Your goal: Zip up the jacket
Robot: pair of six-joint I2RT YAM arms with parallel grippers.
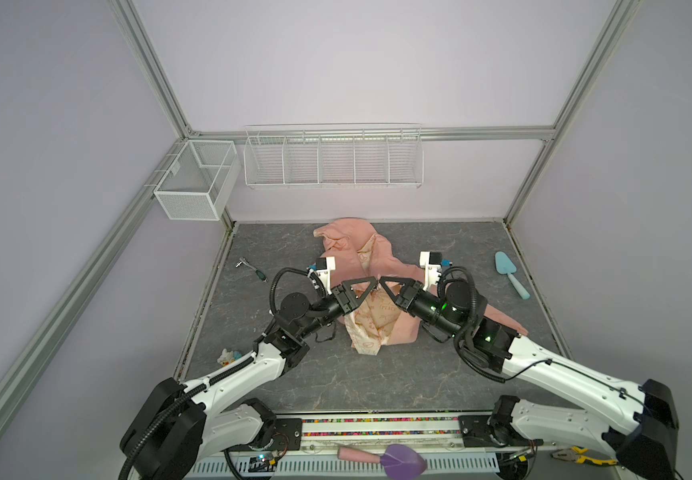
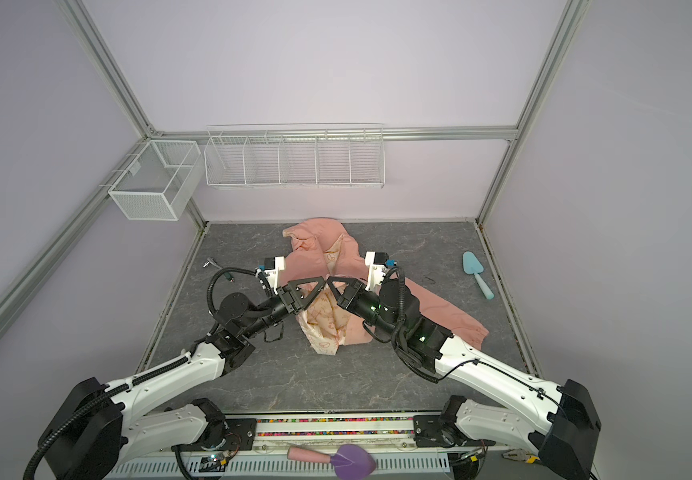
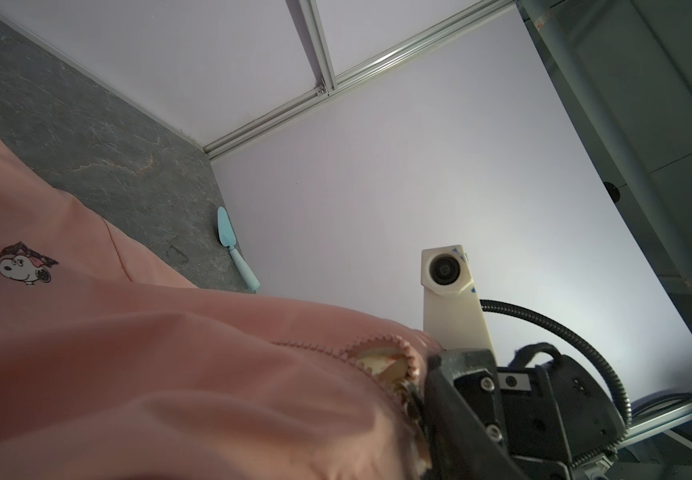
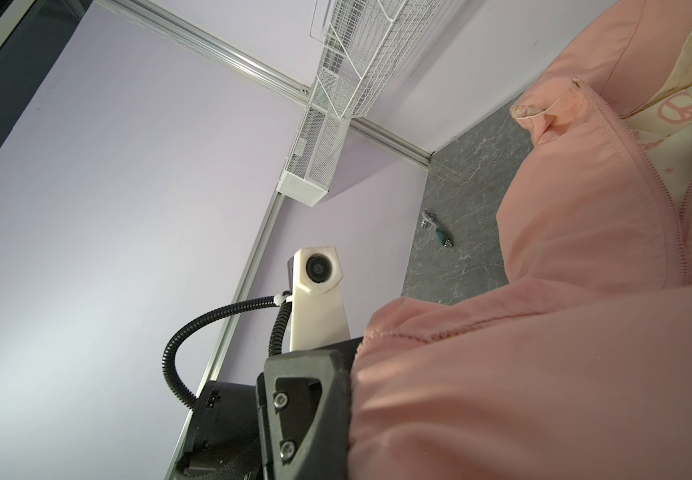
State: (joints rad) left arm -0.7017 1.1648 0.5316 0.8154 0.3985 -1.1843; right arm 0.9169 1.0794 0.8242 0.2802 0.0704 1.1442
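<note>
The salmon-pink jacket [image 1: 348,245] [image 2: 315,245] lies crumpled on the grey table and is pulled up in the middle, its cream lining [image 1: 377,316] showing. My left gripper [image 1: 374,281] [image 2: 324,283] and right gripper [image 1: 382,281] [image 2: 330,284] meet tip to tip at its raised front edge. In the left wrist view pink cloth [image 3: 169,353] hides my own jaws. There the right gripper's finger [image 3: 460,395] sits against the zip teeth [image 3: 377,353], and the cartoon badge [image 3: 24,268] shows. In the right wrist view the jacket [image 4: 564,332] covers my jaws beside the left gripper's finger [image 4: 306,399].
A blue trowel [image 1: 510,272] lies at the right of the table and a small ratchet tool [image 1: 252,270] at the left. Wire baskets [image 1: 331,158] hang on the back wall and a mesh box on the left wall. A small toy [image 1: 228,356] sits by the left arm.
</note>
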